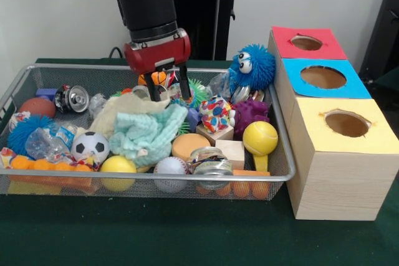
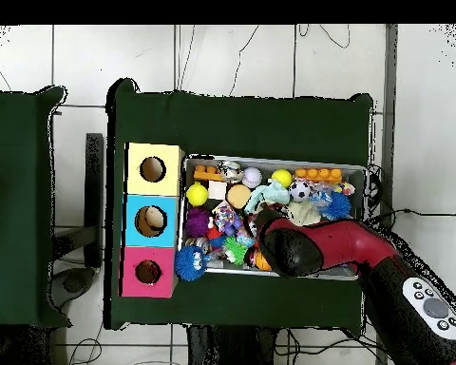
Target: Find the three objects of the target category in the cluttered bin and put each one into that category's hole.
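The silver wire-mesh bin [image 1: 156, 178] is full of clutter and also shows in the overhead view [image 2: 270, 160]. My gripper [image 1: 168, 89] reaches down into the bin's far middle with its black fingers [image 1: 151, 88] apart. A small orange ball [image 1: 157, 78] shows between them; I cannot tell whether the fingers touch it. In the overhead view the arm [image 2: 313, 249] covers the gripper, and a bit of orange [image 2: 260, 259] shows at its edge. The red-topped hole [image 1: 306, 42] is on the far box [image 2: 148, 272]. No bear is visible.
Blue-topped hole [image 1: 323, 77] and yellow-topped hole [image 1: 346, 123] sit nearer the camera. A blue spiky googly-eyed ball [image 1: 254, 66] rests on the bin's far right corner above a purple plush [image 1: 249, 113]. A mint cloth [image 1: 149, 132], balls and cans lie around the gripper.
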Robot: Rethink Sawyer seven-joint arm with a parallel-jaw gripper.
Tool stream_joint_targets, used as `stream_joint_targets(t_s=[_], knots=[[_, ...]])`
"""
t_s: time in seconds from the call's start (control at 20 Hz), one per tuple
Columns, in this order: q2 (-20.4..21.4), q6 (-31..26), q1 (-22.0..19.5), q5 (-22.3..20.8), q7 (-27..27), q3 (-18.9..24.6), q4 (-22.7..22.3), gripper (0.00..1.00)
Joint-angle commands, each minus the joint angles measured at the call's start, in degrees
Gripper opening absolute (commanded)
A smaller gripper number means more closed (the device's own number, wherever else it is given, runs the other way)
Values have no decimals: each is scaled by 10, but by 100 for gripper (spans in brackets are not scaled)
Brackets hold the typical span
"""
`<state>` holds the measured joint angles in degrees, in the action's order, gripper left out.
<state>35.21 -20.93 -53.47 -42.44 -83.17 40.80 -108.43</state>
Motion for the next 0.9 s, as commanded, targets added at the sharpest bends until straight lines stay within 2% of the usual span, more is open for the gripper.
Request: stream_joint_targets(t_s=[0.05,0.35,0.65,0.9], knots=[[14,48,4,19,-79,-18,4,100],[9,58,-7,17,-62,-14,6,100],[-44,94,-27,-9,-25,9,41,100],[-83,97,-54,-28,18,37,62,100]])
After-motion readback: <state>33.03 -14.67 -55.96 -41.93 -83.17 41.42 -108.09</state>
